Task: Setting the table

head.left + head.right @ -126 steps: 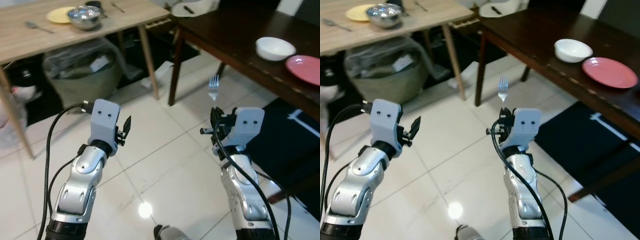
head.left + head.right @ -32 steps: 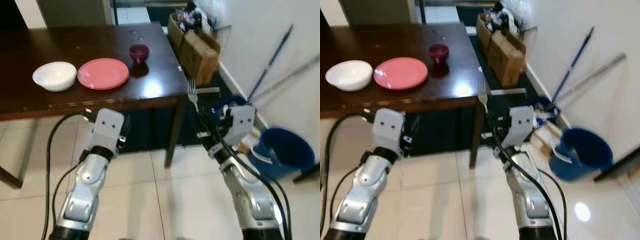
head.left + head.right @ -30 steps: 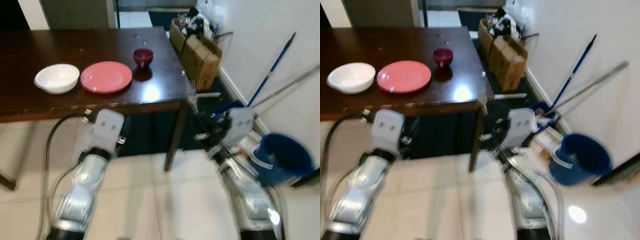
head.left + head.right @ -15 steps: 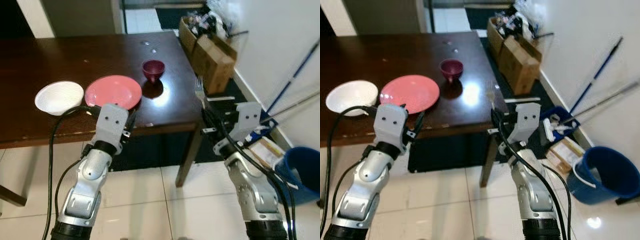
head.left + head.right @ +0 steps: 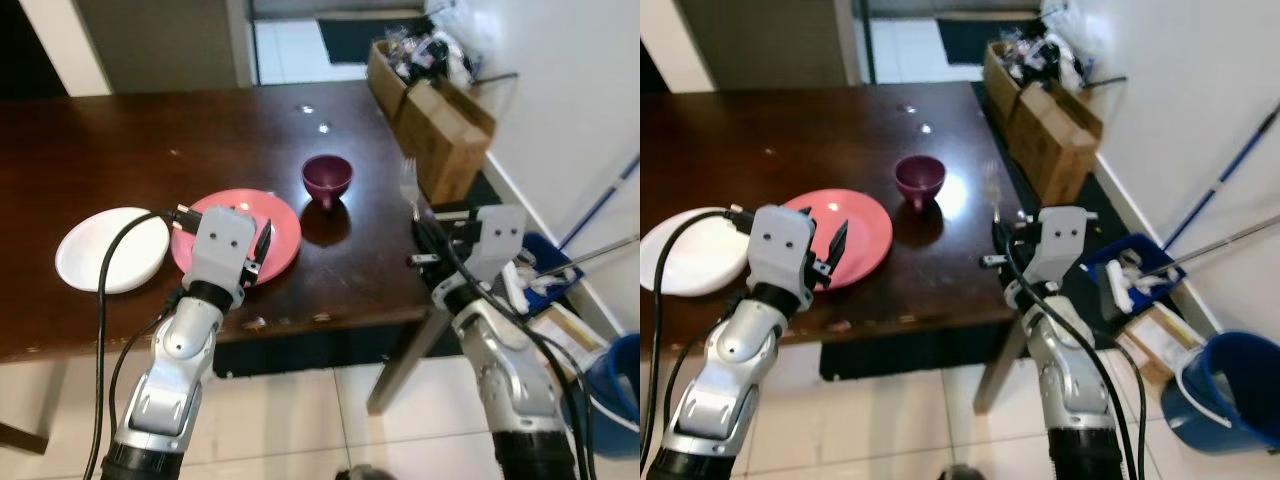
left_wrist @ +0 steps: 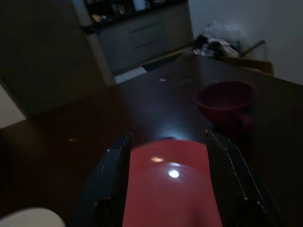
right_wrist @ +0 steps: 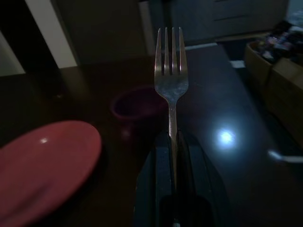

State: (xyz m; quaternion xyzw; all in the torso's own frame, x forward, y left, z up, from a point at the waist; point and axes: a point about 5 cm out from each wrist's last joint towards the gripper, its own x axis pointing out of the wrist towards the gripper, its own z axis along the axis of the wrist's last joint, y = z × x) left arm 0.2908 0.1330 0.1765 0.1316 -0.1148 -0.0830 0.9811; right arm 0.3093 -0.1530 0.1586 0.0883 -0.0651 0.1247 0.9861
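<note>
Head stereo downward; wrist cameras tableward

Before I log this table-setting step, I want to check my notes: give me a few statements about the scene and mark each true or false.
1. The right claw holds a fork tines up. True.
2. The fork already lies beside the pink plate. False: it is held off the table's right end.
3. The left claw is open over the plate. True.
4. The maroon cup sits on the plate. False: it stands on the dark table, apart.
5. The white bowl is right of the plate. False: left.
</note>
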